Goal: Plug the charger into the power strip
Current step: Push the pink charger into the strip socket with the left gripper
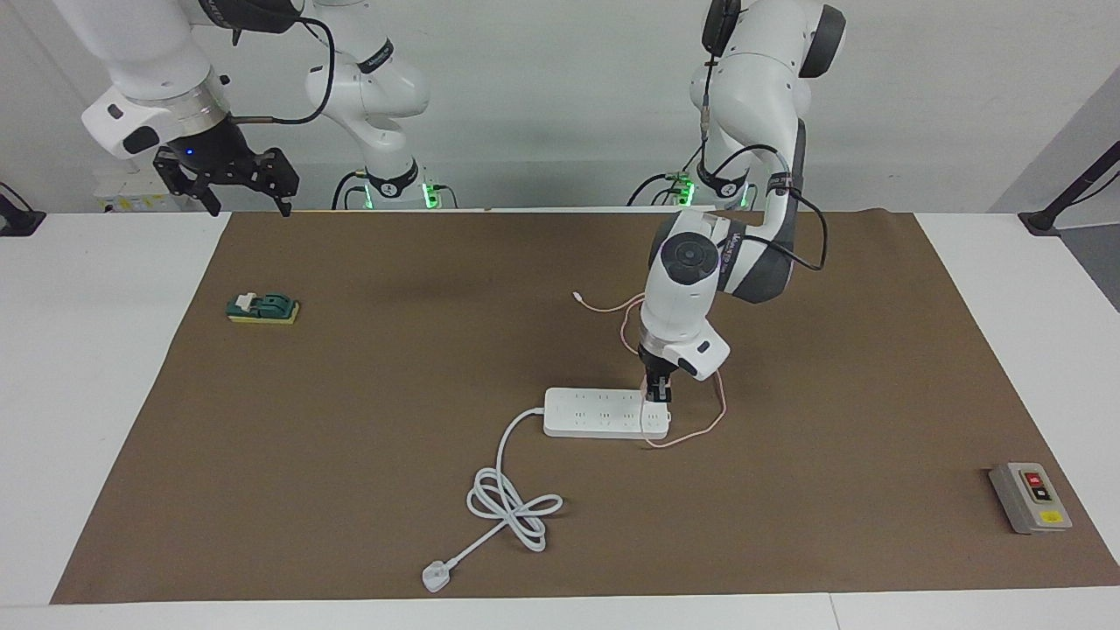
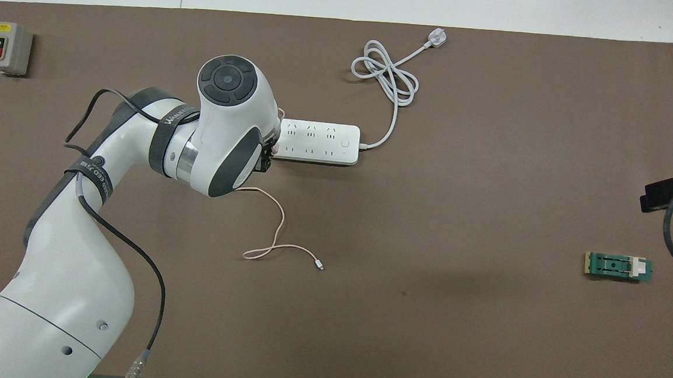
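The white power strip (image 1: pixel 595 413) (image 2: pixel 316 142) lies flat mid-mat. My left gripper (image 1: pixel 658 397) points straight down over the strip's end toward the left arm's side, shut on the pale-pink charger (image 1: pixel 657 390). The charger sits right at the strip's top face; whether its pins are in a socket I cannot tell. Its thin pink cable (image 1: pixel 700 429) (image 2: pixel 278 226) loops on the mat beside the strip. In the overhead view the left wrist hides the charger and that end of the strip. My right gripper (image 1: pixel 236 179) (image 2: pixel 669 195) waits open, high above the mat's edge at the right arm's end.
The strip's thick white cord (image 1: pixel 512 503) (image 2: pixel 387 75) coils farther from the robots and ends in a white plug (image 1: pixel 435 577) (image 2: pixel 437 37). A grey button box (image 1: pixel 1030 497) (image 2: pixel 7 47) sits at the left arm's end, a green block (image 1: pixel 262 308) (image 2: pixel 618 267) at the right arm's end.
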`<state>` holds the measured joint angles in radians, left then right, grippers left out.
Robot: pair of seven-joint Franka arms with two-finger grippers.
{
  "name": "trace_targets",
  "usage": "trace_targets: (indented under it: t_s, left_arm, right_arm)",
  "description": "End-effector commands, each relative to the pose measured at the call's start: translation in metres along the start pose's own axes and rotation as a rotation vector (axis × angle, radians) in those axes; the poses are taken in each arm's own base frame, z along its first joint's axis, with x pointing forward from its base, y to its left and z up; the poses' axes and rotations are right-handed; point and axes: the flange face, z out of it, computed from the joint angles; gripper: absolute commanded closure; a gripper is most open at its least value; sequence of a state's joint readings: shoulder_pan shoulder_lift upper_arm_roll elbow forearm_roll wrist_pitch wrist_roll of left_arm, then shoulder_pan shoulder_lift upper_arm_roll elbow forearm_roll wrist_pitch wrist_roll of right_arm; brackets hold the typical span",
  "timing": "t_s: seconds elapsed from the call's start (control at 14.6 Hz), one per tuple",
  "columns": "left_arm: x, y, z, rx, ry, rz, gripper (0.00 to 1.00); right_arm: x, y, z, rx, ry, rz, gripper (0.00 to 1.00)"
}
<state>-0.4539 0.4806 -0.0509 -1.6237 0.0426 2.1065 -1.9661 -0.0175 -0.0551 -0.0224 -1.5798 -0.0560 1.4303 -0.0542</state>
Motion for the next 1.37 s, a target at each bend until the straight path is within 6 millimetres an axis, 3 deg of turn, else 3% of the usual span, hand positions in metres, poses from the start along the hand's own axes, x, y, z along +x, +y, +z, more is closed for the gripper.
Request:
trace_targets:
  t_s: [0.0,0.14,0.41,0.82,0.96,1.03,1.1,1.16,1.3]
  left_arm:
    - [0.005,-0.007,0.046,0.035,0.034,0.02,1.0]
    - [0.003,-0.007,0.055,0.042,0.038,0.022,1.0]
    - [0.01,0.002,0.047,0.043,0.047,0.016,1.0]
    - [0.0,-0.005,0.061,0.046,0.079,0.057,1.0]
    - [-0.007,-0.006,0.056,0.038,0.083,0.133,1.0]
    - [-0.006,-0.004,0.046,0.028,0.078,0.161,0.81]
    - [-0.001,0.001,0.026,0.002,0.071,0.161,0.25]
    - [0.003,0.0,0.002,-0.016,0.066,0.183,0.02]
    - [0.03,0.005,-0.039,-0.042,0.051,0.199,0.0]
  right_arm:
    - [0.001,0.001,-0.002,-0.002,-0.001,-0.025,0.0]
    - [0.001,0.001,-0.002,-0.002,-0.001,-0.025,0.0]
    - [0.001,0.0,-0.002,-0.002,-0.002,-0.027,0.0]
    - [0.0,0.0,-0.002,-0.002,-0.002,-0.027,0.0]
    - [0.001,0.0,-0.002,-0.002,-0.002,-0.027,0.0]
    - [0.001,0.0,-0.002,-0.002,-0.002,-0.027,0.0]
    - [0.001,0.0,-0.002,-0.002,-0.002,-0.027,0.0]
    - [0.001,0.0,-0.002,-0.002,-0.002,-0.027,0.0]
    - [0.001,0.0,-0.002,-0.002,-0.002,-0.027,0.0]
